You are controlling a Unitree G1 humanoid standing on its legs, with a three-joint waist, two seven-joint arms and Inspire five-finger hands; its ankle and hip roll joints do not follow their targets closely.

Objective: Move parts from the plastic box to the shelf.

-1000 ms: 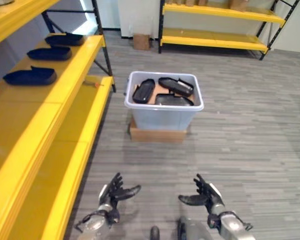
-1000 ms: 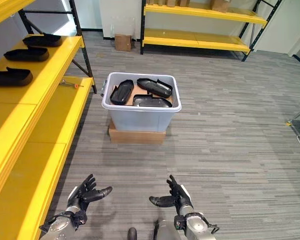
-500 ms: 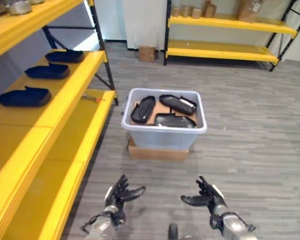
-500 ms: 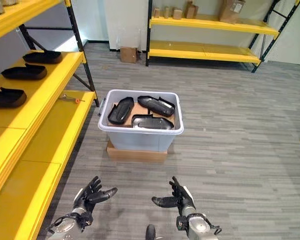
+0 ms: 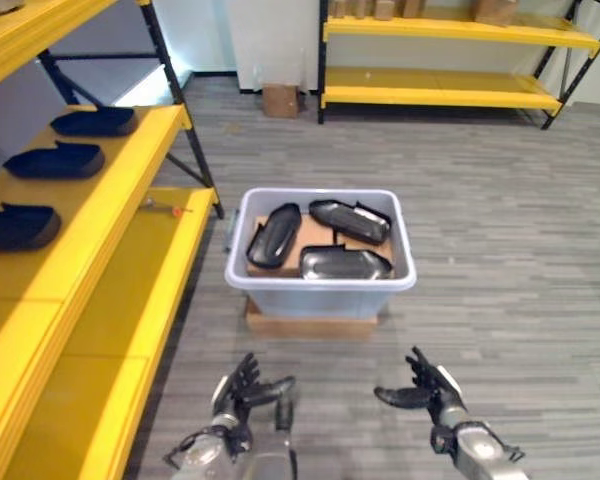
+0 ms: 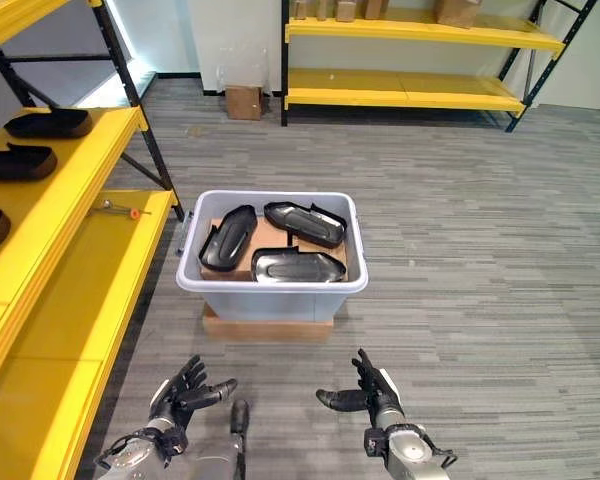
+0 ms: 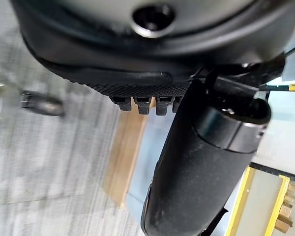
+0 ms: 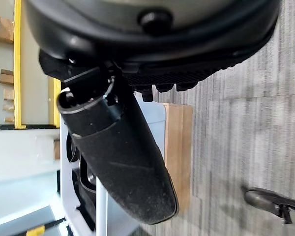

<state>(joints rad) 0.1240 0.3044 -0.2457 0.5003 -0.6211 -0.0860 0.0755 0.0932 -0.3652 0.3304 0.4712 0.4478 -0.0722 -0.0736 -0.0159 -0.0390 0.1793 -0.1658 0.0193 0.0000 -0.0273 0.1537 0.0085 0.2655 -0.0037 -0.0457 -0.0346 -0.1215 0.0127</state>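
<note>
Hovering spread, left hand [image 5: 242, 392] and right hand [image 5: 432, 390] flank bare floor [image 5: 500, 260] before plastic box [image 5: 320, 290].

This is a warehouse or stockroom. Yellow shelving [image 6: 50, 250] on black steel uprights fills the left of the frame, its boards carrying dark moulded parts [image 6: 48, 122] laid out in a row. A second yellow rack [image 6: 410, 90] runs along the back wall at the top of the frame, with small cardboard boxes [image 6: 458, 10] on it. The floor [image 6: 480, 250] is grey striped carpet. At centre, a pale plastic box [image 6: 270, 290] of black parts [image 6: 290, 265] sits on a flat cardboard carton [image 6: 265, 327].
</note>
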